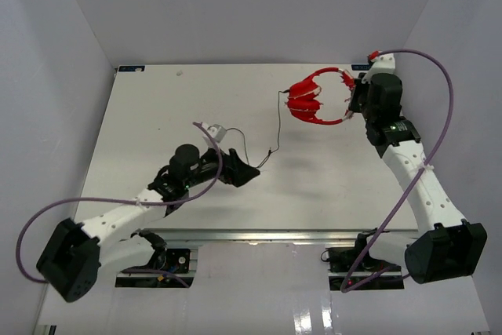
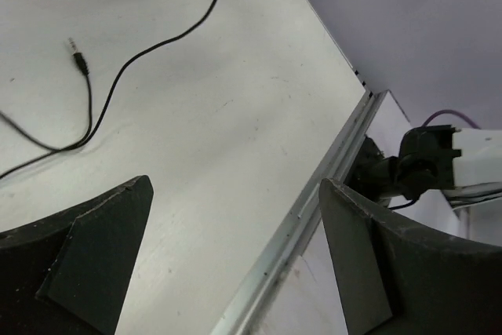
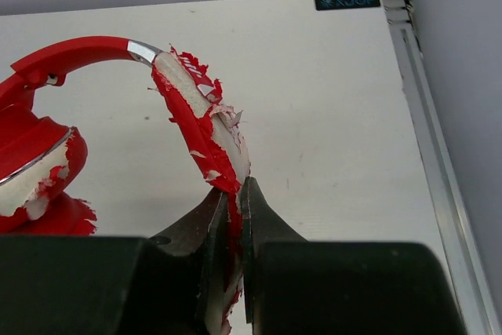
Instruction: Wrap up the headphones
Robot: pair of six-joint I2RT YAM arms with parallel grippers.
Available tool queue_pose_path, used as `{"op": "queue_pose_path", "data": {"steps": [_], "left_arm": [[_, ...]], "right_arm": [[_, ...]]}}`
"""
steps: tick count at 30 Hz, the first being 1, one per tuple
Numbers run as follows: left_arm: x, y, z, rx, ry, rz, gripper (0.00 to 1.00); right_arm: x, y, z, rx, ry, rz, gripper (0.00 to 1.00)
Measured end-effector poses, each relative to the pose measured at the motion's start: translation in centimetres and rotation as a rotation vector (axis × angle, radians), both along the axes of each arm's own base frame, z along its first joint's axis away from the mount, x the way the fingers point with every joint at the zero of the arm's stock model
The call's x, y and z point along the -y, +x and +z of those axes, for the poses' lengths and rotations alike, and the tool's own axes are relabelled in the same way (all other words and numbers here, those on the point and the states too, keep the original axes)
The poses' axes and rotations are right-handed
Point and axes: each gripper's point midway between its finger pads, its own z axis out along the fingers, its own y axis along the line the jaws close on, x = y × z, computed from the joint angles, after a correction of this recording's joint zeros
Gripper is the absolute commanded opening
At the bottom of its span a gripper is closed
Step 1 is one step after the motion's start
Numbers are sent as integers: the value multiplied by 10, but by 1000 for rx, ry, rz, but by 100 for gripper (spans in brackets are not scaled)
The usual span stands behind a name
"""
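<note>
The red headphones [image 1: 314, 100] are held up over the table's far right; their covering is peeling to white. My right gripper [image 1: 353, 100] is shut on the headband [image 3: 200, 127], pinched between the two fingers in the right wrist view, with an earcup [image 3: 35, 170] at the left. The thin black cable [image 1: 276, 127] runs from the earcups down toward the table's middle, ending in a plug [image 2: 78, 59]. My left gripper [image 1: 247, 174] is open and empty, well above the table just left of the cable's end; the cable [image 2: 149, 49] lies ahead of its fingers.
A small white block [image 1: 215, 129] on the left arm's purple cable [image 1: 212, 162] hangs over the table's middle left. The table's metal front rail [image 2: 314, 217] shows between the left gripper's fingers in the left wrist view. Grey walls close the far and side edges.
</note>
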Motion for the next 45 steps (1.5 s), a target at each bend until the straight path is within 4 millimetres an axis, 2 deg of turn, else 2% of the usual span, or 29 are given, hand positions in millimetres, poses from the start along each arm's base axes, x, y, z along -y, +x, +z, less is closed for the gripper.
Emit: {"op": "queue_pose_path", "data": {"steps": [2,4,11,16,19,21,24,28,29,31,33,36,39,41,45], "left_arm": [[20,5,-18,46,35,-41,98],[31,14,-31,103,55,-54,98],[72,43,-53,346,132,-99,98],[87,68,-72,471,208,-97,97],[95,82,-86,495,248,-97,88],[99,90,-93,501,268,-92,59],[103,95,-100,505,281,-101,32],[107,92,-107,492,270,-139,30],[107,91,-107,492,261,-147,25],[105,86,-105,497,243,-159,8],[101,80,-105,490,234,-177,0],[94,73,-101,486,224,-203,0],[87,70,-86,497,205,-218,0],[80,66,-70,513,194,-231,0],[68,58,-21,593,161,-256,0]], "right_arm": [[18,-1,-5,-18,31,-44,8],[26,-5,-8,-31,53,-65,8],[10,-14,-1,-33,132,17,8],[-8,-24,5,-72,196,114,8],[-18,-29,20,-73,233,169,8],[-22,-31,33,-55,258,199,8],[-20,-32,49,-31,294,225,8],[-14,-32,58,-18,322,230,8],[-13,-33,58,-20,326,231,8],[-11,-33,57,-26,329,232,8],[-10,-34,57,-29,333,234,8],[-8,-35,56,-32,338,246,8],[-8,-36,57,-26,313,283,8],[-11,-39,57,-18,287,328,8],[-25,-53,53,0,226,464,8]]}}
